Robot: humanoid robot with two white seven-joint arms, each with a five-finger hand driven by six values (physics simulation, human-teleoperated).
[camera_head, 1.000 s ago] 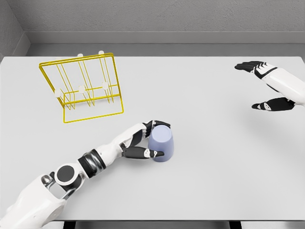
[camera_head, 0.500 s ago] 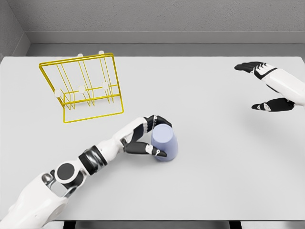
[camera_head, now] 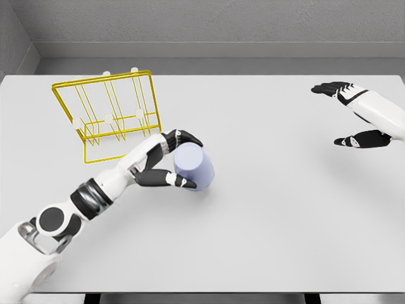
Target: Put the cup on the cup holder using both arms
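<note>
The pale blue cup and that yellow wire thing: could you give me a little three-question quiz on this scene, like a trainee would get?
1. True or false: the right hand grasps the pale lavender-blue plastic cup.
2. Which is nearest the cup? A) the yellow wire cup rack B) the right hand C) the grey back wall
3. Fill in: the fingers of the ____ hand wrap the cup over the white table.

Key: 1 false, its fingers are spread and hold nothing, far to the right; 2 A; 3 left.

No readable text, labels, brands, numbers or signs — none on any surface.
</note>
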